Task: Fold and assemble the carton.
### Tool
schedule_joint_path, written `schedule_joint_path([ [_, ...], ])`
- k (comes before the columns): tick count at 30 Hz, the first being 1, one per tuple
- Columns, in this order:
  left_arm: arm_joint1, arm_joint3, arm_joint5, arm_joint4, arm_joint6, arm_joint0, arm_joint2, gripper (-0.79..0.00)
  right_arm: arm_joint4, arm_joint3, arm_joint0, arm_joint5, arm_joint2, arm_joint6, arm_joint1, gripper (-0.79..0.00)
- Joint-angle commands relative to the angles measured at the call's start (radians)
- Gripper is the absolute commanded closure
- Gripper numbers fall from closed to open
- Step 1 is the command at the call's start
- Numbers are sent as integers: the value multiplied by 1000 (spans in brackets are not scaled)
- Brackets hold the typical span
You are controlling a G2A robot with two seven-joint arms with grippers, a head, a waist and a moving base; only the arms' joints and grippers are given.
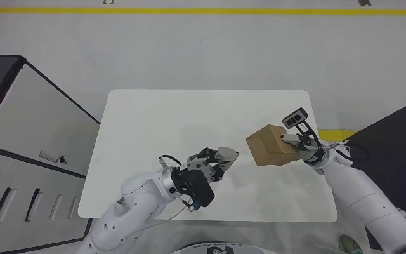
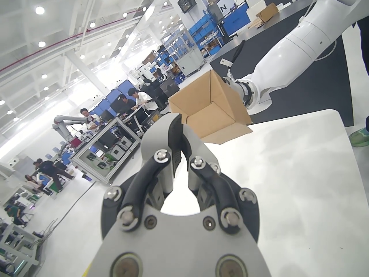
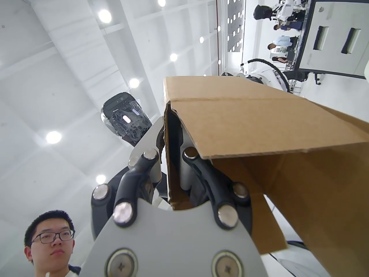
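A brown carton is held near the table's right side, with my right gripper shut on one of its walls. In the right wrist view the cardboard wall runs between the fingers of that gripper. The carton's open end, with loose flaps, faces my left gripper. My left gripper sits over the table's front middle, to the left of the carton and apart from it, shut with nothing in it.
The white table has bare room across its back and left. A grey cabinet stands off its left side and a black mat lies off its right.
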Motion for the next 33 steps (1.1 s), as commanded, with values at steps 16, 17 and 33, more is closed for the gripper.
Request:
schedule_joint_path([
  [16,16,37,-106,-145,-92,16,-105,-785,-522,-79,23,-201,145,-205,26,0],
  [17,18,41,-135,-186,-98,19,-125,-785,-570,-97,26,-211,155,-229,28,0],
  [33,39,160,-406,-452,-93,-10,-267,-785,-672,-143,34,-247,170,-251,29,0],
])
